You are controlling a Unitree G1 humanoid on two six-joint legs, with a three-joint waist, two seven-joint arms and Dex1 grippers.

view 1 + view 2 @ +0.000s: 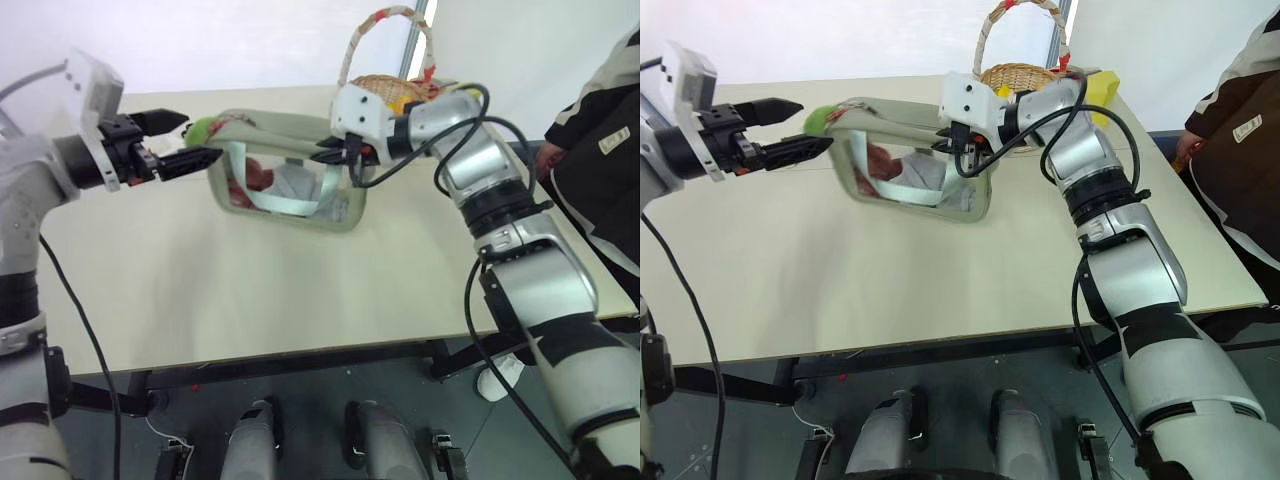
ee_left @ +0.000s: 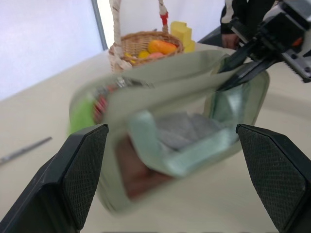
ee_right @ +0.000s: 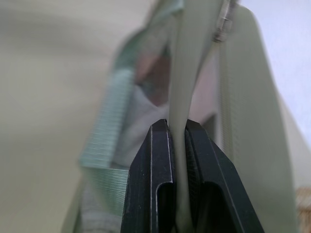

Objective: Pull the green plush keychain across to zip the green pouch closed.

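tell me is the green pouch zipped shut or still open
Open: the green pouch gapes along its top, the two edges apart, and the green plush keychain sits at one end.

From my remote station: the green pouch (image 1: pixel 290 180) is matt sage fabric with a glossy clear plastic window and ribbed, faintly shiny teal webbing bands. The green plush keychain (image 1: pixel 818 120) looks fuzzy. I see textured, matt black pads on the left gripper (image 2: pixel 172 184). Behind, a woven wicker basket (image 1: pixel 1020 75); the table (image 1: pixel 250 300) is smooth, matt beige.
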